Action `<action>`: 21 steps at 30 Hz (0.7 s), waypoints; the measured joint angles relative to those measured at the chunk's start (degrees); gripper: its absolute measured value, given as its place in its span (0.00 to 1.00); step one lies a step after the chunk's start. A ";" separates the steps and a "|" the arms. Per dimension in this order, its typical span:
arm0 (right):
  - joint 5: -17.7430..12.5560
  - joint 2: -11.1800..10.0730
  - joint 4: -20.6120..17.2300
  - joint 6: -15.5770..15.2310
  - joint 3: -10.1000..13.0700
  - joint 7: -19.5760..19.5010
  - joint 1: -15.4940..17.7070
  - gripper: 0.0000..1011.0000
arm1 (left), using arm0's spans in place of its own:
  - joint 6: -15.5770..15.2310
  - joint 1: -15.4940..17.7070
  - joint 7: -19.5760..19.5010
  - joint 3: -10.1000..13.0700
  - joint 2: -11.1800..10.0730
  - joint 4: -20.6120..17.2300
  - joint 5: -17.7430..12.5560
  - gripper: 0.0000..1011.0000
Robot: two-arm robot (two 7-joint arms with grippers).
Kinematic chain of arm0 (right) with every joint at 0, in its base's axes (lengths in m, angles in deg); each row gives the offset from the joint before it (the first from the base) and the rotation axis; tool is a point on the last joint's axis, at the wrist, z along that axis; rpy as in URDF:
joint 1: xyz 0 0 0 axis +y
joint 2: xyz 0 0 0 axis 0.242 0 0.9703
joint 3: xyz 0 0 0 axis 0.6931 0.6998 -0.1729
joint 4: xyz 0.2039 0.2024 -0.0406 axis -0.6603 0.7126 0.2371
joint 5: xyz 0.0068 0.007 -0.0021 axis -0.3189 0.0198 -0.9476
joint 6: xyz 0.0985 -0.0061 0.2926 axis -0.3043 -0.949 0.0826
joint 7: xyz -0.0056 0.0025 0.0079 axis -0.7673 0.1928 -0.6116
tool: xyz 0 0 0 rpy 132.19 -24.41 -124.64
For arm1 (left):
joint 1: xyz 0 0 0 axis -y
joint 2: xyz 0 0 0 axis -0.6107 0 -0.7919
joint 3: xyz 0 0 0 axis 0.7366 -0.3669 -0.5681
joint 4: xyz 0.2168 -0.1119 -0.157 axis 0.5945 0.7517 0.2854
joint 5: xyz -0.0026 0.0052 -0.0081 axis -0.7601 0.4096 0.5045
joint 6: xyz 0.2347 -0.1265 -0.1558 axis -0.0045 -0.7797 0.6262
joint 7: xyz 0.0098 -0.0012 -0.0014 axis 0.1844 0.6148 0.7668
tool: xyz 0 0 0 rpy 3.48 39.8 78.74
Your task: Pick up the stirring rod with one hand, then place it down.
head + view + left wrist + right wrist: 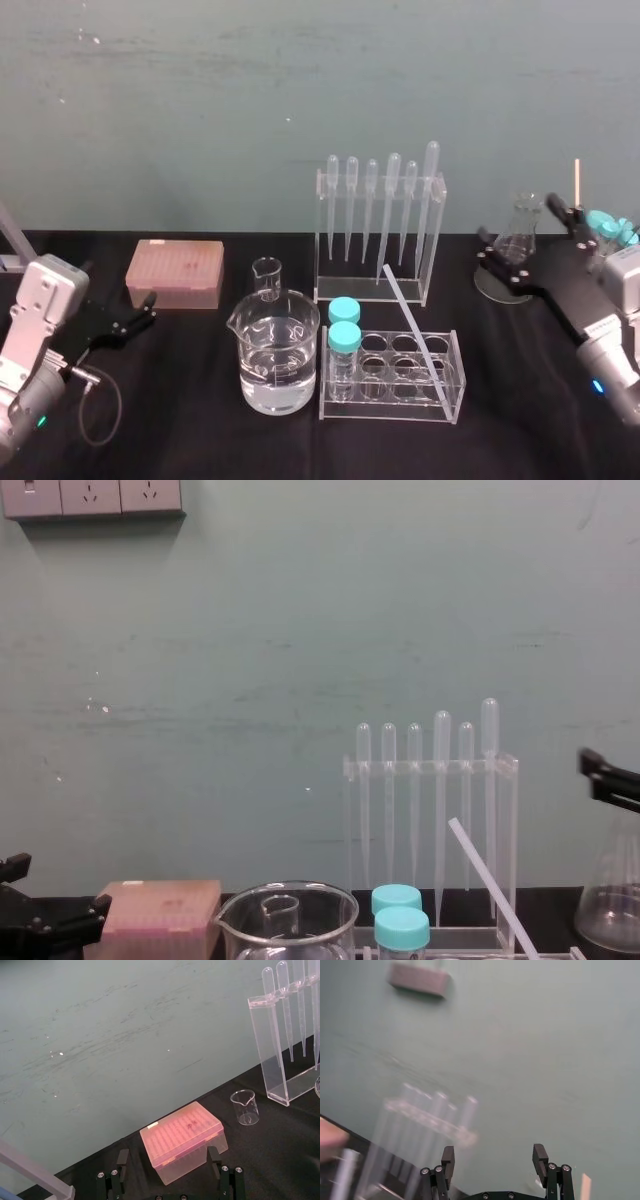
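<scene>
The stirring rod [415, 330] sits tilted in the test tube rack [392, 411], low end near-right, top leaning far-left, with the right end effector [515, 220] spread wide at the far right and the left end effector [148, 310] wide too.

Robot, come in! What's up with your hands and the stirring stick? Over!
Left gripper open, low beside pink box. Right gripper open, raised near flask. Stirring rod leaning in tube rack.
</scene>
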 joint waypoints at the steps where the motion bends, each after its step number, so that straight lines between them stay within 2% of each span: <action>1: -1.04 0.05 -0.15 0.77 -0.49 2.40 -0.46 0.99 | 0.00 0.00 0.00 0.00 0.00 0.00 0.00 0.99; 3: -2.28 0.06 -0.22 1.09 -1.04 4.78 -0.93 0.99 | 0.00 0.00 0.00 0.00 0.00 0.00 0.00 0.99; 4: -3.92 0.05 -0.26 1.08 -1.71 7.79 -1.48 0.99 | 0.00 0.00 0.00 0.00 0.00 0.00 0.00 0.99; 5: -4.79 0.06 -0.26 0.93 -2.05 9.15 -1.76 0.99 | 0.00 0.00 0.00 0.00 0.00 0.00 0.00 0.99; 8: -8.49 0.18 -0.22 -0.80 -3.16 14.96 -2.85 0.99 | 0.00 0.00 0.00 0.00 0.00 0.00 0.00 0.99; 9: -10.57 0.29 -0.08 -2.25 -3.65 17.74 -3.40 0.99 | 0.00 0.00 0.00 0.00 0.00 0.00 0.00 0.99; 13: -14.58 0.55 0.61 -6.22 -4.36 22.85 -4.58 0.99 | 0.00 0.00 0.00 0.00 0.00 0.00 0.00 0.99; 14: -16.29 0.72 1.09 -8.53 -4.59 24.91 -5.14 0.99 | 0.00 0.00 0.00 0.00 0.00 0.00 0.00 0.99; 16: -17.58 0.90 1.58 -10.64 -4.74 26.42 -5.62 0.99 | 0.00 0.00 0.00 0.00 0.00 0.00 0.00 0.99; 18: -19.90 1.35 2.67 -15.26 -4.86 28.66 -6.61 0.99 | 0.00 0.00 0.00 0.00 0.00 0.00 0.00 0.99; 21: -20.91 1.72 3.55 -17.76 -4.84 29.60 -7.13 0.99 | 0.00 0.00 0.00 0.00 0.00 0.00 0.00 0.99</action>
